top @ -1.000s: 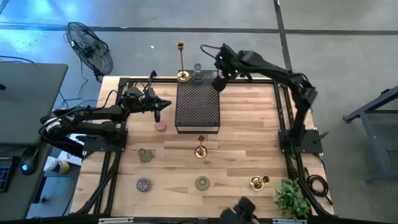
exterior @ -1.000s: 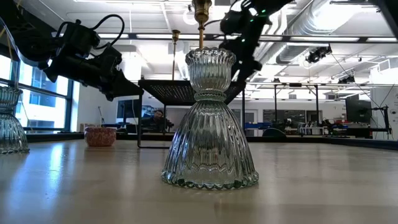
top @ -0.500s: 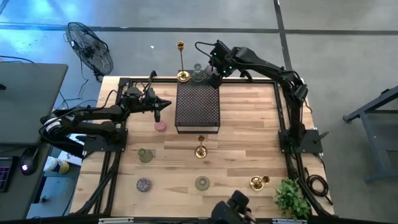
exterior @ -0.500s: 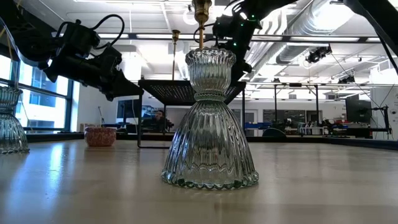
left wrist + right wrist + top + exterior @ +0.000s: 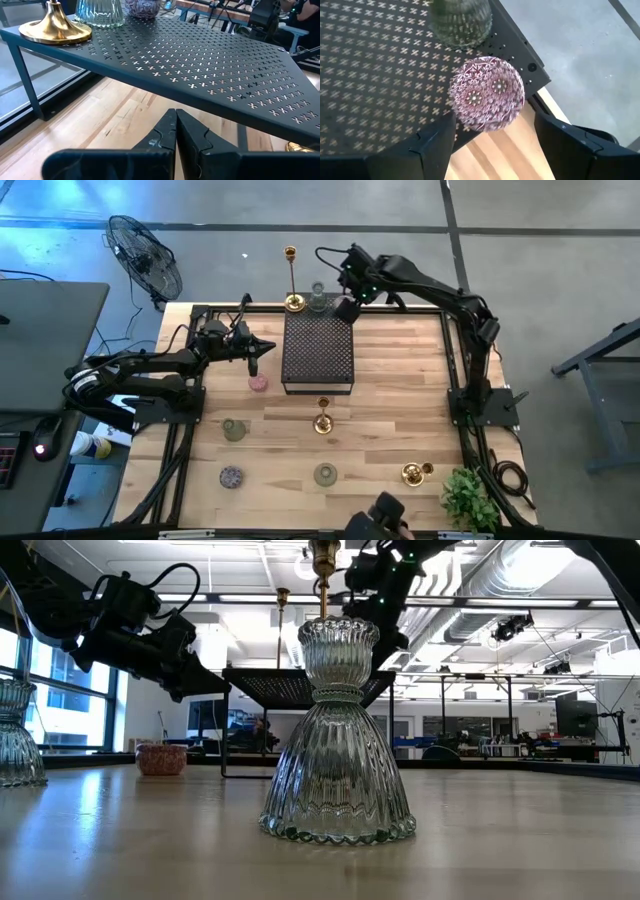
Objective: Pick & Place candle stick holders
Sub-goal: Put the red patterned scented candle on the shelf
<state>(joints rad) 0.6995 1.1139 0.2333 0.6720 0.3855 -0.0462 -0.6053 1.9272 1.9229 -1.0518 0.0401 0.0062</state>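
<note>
A grey-purple patterned cup (image 5: 487,94) stands on the far right corner of the dark perforated stand (image 5: 318,350). My right gripper (image 5: 495,127) hangs open above it, one finger on either side, apart from it. A clear glass holder (image 5: 317,300) and a tall gold candlestick (image 5: 292,285) stand on the stand's far edge. My left gripper (image 5: 252,355) is shut and empty, left of the stand, level with its underside (image 5: 200,95). On the table stand a pink cup (image 5: 258,383), a gold candlestick (image 5: 322,420), a green cup (image 5: 234,430), a grey-purple cup (image 5: 231,476), a green glass holder (image 5: 325,474) and a gold holder (image 5: 413,473).
A leafy plant (image 5: 468,498) stands at the near right corner. A fan (image 5: 145,260) stands beyond the far left corner. In the low view the green glass holder (image 5: 338,730) fills the foreground. Bare wood lies right of the stand.
My right gripper has risen a little and gone slightly toward the far edge, over the stand's far right corner. My left arm has kept still.
</note>
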